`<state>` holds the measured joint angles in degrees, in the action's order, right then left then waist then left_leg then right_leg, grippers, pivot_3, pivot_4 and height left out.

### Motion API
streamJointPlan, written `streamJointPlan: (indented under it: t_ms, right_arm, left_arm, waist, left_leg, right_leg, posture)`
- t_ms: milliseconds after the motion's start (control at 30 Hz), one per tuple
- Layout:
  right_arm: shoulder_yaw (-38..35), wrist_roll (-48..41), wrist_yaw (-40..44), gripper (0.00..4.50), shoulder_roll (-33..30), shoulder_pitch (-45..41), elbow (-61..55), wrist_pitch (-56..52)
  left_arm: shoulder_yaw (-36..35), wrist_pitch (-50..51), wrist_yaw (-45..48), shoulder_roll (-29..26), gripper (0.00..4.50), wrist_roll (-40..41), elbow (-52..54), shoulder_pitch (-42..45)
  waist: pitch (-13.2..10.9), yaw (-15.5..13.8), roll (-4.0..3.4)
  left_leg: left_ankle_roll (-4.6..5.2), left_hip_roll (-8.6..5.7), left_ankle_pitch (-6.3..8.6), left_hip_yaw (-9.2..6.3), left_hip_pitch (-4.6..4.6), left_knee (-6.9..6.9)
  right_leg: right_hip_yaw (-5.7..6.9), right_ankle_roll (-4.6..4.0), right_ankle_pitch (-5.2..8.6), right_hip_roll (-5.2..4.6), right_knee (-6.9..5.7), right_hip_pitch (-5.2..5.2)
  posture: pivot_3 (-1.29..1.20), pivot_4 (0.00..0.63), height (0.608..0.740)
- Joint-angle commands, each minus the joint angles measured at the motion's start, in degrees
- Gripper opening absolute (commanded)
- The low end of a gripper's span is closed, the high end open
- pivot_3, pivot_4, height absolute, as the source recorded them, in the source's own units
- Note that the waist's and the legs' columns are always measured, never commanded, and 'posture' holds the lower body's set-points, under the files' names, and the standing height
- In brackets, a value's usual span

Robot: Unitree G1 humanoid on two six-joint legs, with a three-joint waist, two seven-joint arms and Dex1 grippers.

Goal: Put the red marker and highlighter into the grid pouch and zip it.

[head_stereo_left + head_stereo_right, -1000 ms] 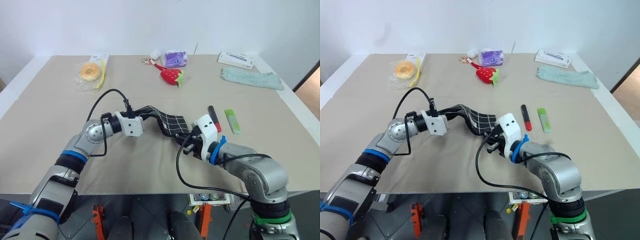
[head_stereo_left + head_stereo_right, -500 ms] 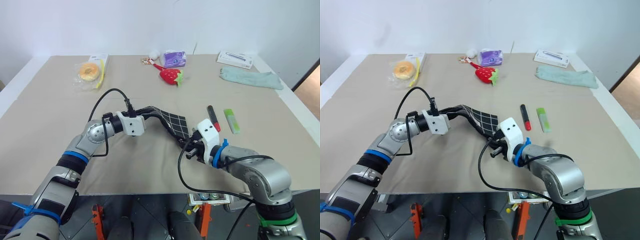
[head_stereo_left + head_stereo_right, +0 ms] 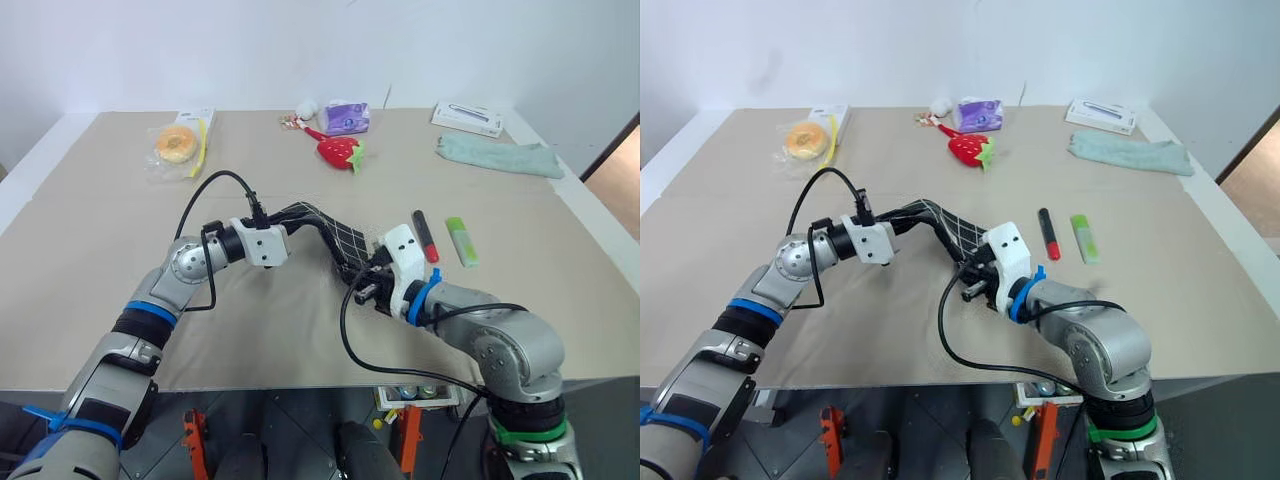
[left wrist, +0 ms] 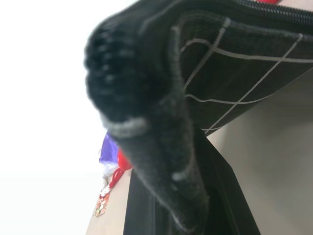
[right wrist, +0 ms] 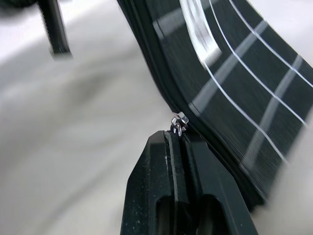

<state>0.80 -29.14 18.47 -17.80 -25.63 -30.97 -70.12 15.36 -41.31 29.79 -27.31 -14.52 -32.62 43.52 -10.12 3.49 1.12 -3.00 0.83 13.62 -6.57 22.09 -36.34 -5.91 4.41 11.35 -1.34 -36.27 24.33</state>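
Nearest to me, my right gripper (image 3: 366, 287) is pinched tight on the zipper pull (image 5: 179, 123) of the grid pouch (image 3: 340, 243); the small metal ring sits right at my fingertips, against the pouch's edge. Just beyond, my left gripper (image 3: 296, 215) is clamped shut on the other end of the pouch, so the black fabric hangs between my two hands, raised off the table (image 3: 90, 250). Past my right hand, the red marker (image 3: 426, 236) and the green highlighter (image 3: 460, 241) lie side by side on the table, close together but apart, both outside the pouch. At the far edge sit a strawberry toy (image 3: 340, 152), a pale green cloth (image 3: 498, 156) and a wrapped snack (image 3: 174, 145).

I judge that I am working the zipper, opening the pouch to make room for the pens. Next I should draw the pull along the teeth while my left hand holds the fabric taut, then let go and reach for the marker.
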Motion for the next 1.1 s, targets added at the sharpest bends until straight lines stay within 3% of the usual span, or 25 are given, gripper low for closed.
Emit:
streamJointPlan:
  t_ms: [33, 367, 667, 900, 1100]
  right_arm:
    - [-1.66, -1.66, -0.5, 0.04, 1.17, -1.68, -1.98, 0.07]
    - [-2.27, -2.87, -0.42, 0.04, 2.44, -3.55, -2.84, 1.18]
    - [0.59, -0.41, 1.32, 0.04, -6.03, -3.26, -3.42, 2.58]
    - [5.77, 0.91, 2.08, 0.04, -8.58, -4.28, -4.68, 3.59]
    - [8.09, 0.72, 0.78, 0.04, -5.95, -4.69, -6.06, 2.6]
  left_arm:
    - [-0.58, -0.35, 0.42, 0.25, 0.0, 1.06, 2.47, -0.3]
    - [1.39, -1.98, 2.57, -1.02, 0.0, -1.48, 1.54, -0.81]
    - [5.56, -7.66, 4.07, -5.99, 0.0, -8.97, -2.41, 1.2]
    - [4.84, -5.04, 3.59, -2.74, 0.0, -6.78, -1.3, 2.11]
    - [4.33, -3.03, 4.62, -1.15, 0.0, -4.5, 1.51, 1.71]
  waist:
    - [0.0, -0.02, 0.0]
    - [0.0, -0.01, 0.0]
    - [0.0, -0.02, -0.01]
    - [0.0, -0.03, -0.01]
    - [-0.01, 0.13, -0.01]
  left_leg:
    - [0.0, 0.0, 0.0, -0.01, 0.0, 0.0]
    - [0.0, -0.01, 0.0, -0.01, 0.01, 0.0]
    - [0.0, -0.02, 0.0, -0.01, 0.02, 0.0]
    - [0.0, -0.01, 0.0, -0.01, 0.03, 0.0]
    - [0.01, 0.0, 0.0, -0.01, 0.05, 0.0]
  right_leg:
    - [0.01, 0.0, 0.0, 0.0, 0.0, 0.0]
    - [0.01, 0.0, 0.01, -0.01, 0.0, 0.0]
    - [0.01, 0.0, 0.02, -0.03, 0.01, 0.0]
    - [0.01, 0.0, 0.02, -0.01, 0.01, 0.0]
    - [0.01, 0.01, 0.03, -0.01, 0.01, 0.02]
  posture:
    - [0.0, 0.15, 0.74]
    - [0.0, 0.15, 0.74]
    - [0.0, 0.15, 0.74]
    - [0.0, 0.15, 0.74]
    - [0.0, 0.15, 0.74]
